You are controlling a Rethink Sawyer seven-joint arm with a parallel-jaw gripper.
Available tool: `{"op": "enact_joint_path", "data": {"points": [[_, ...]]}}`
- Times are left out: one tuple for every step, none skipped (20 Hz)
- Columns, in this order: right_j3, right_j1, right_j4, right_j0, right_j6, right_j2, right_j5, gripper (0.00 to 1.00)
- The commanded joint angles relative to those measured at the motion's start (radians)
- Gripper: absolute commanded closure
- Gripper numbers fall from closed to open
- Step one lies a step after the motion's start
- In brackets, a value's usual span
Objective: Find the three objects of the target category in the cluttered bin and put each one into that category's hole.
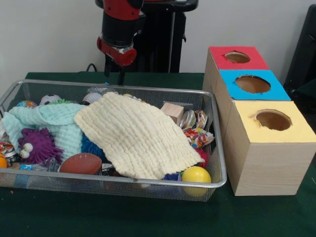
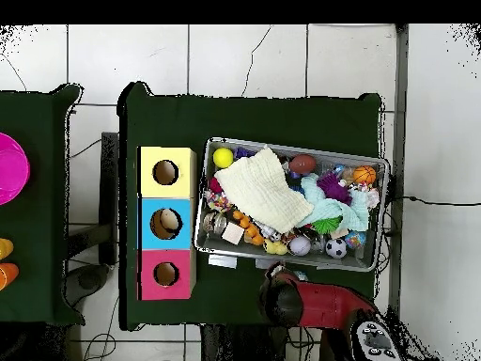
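Observation:
A wire mesh bin (image 1: 217, 148) (image 2: 376, 211) holds a jumble of toys. A cream cloth (image 1: 136, 136) (image 2: 260, 188) lies across the middle and a mint cloth (image 1: 49, 121) (image 2: 329, 211) lies beside it. A yellow ball (image 1: 196, 175) (image 2: 223, 157), a brown football (image 1: 81, 163), a purple fuzzy toy (image 1: 37, 145) and a wooden block (image 1: 172, 111) (image 2: 233, 233) show. Beside the bin stand three boxes with holes: red (image 1: 247, 64) (image 2: 150, 274), blue (image 1: 276, 91) (image 2: 148, 224), yellow (image 1: 296, 131) (image 2: 148, 172). My gripper (image 1: 114, 75) hangs open and empty over the bin's far rim.
The arm's red head (image 2: 282, 296) covers the gripper from above, just outside the bin's edge. A pale shape shows inside the blue box's hole. A pink round object (image 2: 9, 169) sits on a separate table to the left.

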Motion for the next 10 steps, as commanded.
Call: {"op": "enact_joint_path", "data": {"points": [[-0.052,0.058,-0.014,0.042,0.067,0.014,-0.091,0.00],[-0.052,0.065,-0.008,0.045,0.073,0.010,-0.090,0.00],[-0.056,0.074,-0.012,0.050,0.070,0.003,-0.093,0.00],[-0.060,0.079,-0.019,0.053,0.063,-0.003,-0.094,0.00],[-0.059,0.083,-0.032,0.051,0.048,-0.003,-0.094,0.00],[-0.056,0.088,-0.039,0.053,0.043,-0.008,-0.097,0.00],[-0.051,0.085,-0.063,0.035,0.006,0.012,-0.078,0.00],[-0.055,0.087,-0.096,0.019,-0.031,0.031,-0.082,0.00],[-0.054,0.089,-0.129,-0.007,-0.069,0.061,-0.079,0.00],[-0.053,0.090,-0.163,-0.033,-0.108,0.092,-0.076,0.00]]}}
